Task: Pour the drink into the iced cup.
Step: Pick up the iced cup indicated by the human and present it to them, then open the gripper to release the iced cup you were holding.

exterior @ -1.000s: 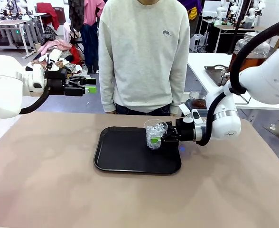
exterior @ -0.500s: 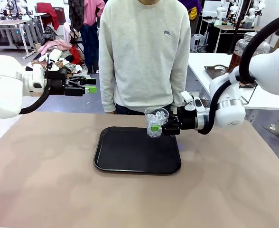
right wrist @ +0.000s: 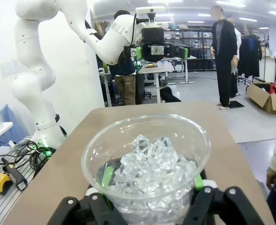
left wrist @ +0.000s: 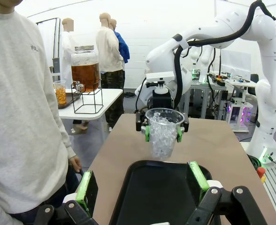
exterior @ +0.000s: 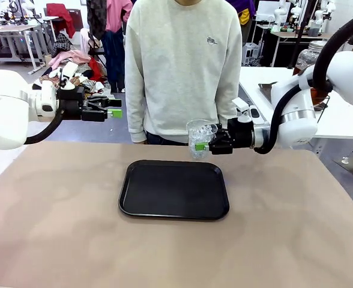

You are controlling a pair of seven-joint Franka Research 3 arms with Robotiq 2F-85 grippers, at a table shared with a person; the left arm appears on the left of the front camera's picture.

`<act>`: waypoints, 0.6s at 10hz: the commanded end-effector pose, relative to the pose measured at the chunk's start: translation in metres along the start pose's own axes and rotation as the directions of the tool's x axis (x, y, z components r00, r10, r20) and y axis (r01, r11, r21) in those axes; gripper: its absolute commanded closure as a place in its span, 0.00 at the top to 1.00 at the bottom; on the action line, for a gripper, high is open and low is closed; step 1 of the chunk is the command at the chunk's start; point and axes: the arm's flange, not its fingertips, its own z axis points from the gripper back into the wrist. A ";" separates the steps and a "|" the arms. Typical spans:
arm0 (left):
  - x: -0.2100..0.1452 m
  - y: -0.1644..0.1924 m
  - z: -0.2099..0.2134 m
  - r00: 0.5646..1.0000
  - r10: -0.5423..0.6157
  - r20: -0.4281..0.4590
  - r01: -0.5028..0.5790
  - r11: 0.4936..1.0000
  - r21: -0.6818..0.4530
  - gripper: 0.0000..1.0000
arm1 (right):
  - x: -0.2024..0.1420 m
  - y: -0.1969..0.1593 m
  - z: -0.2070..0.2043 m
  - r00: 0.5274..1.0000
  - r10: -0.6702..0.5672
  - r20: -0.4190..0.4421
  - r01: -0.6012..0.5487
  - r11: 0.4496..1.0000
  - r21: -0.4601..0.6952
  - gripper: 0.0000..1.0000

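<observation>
The right gripper (exterior: 205, 145) has its jaws closed on the iced cup (exterior: 200, 138), held above the tray's (exterior: 173, 210) far edge. The left gripper (exterior: 113, 108) hangs open, empty. A tilt could spill ice; the thin cup might buckle.

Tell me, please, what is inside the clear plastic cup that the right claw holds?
The cup holds clear ice cubes piled nearly to the rim, with no amber drink among them. The right claw and the ice cover the cup's bottom, so that part cannot be checked.
</observation>
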 end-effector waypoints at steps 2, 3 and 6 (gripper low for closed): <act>0.002 0.000 -0.001 1.000 0.000 0.008 0.000 1.000 0.012 1.00 | 0.019 -0.014 0.007 1.000 -0.008 0.030 0.009 1.000 -0.011 0.75; 0.002 0.000 -0.001 1.000 0.000 0.008 0.000 1.000 0.012 1.00 | 0.021 -0.016 0.008 1.000 -0.005 0.031 0.005 1.000 -0.017 0.75; 0.002 0.000 -0.001 1.000 0.000 0.008 0.000 1.000 0.012 1.00 | 0.020 -0.019 0.009 1.000 -0.015 0.028 0.016 0.999 -0.029 0.75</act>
